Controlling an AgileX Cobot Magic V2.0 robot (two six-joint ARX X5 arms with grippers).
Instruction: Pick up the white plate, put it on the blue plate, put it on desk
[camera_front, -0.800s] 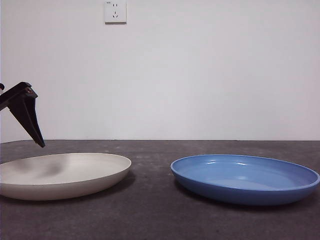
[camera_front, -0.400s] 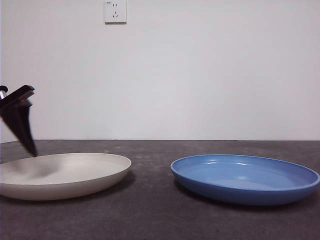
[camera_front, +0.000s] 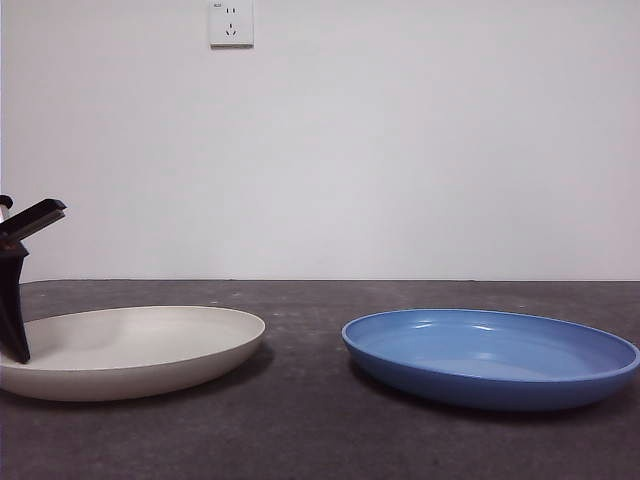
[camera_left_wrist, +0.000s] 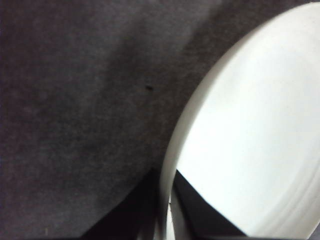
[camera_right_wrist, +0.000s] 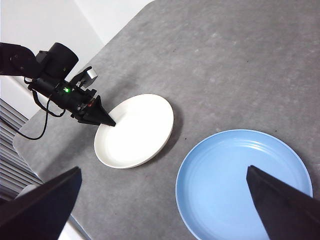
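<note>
Left tool (camera_left_wrist: 162, 212): jaws straddle the white plate's (camera_left_wrist: 250, 130) rim, one inside, one outside, at its edge away from the blue plate; not clearly pinched yet.
Right tool (camera_right_wrist: 165, 210): spread wide, hovering high, waiting.
White plate: flat on the tabletop (camera_front: 320, 420).
Blue plate (camera_front: 490, 355): beside it, apart, empty.
Progress: barely begun; gripping, lifting, stacking all remain.

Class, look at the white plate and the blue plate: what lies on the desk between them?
Nothing: only bare desk separates the white plate from the blue plate, shown in the front and right wrist views.
</note>
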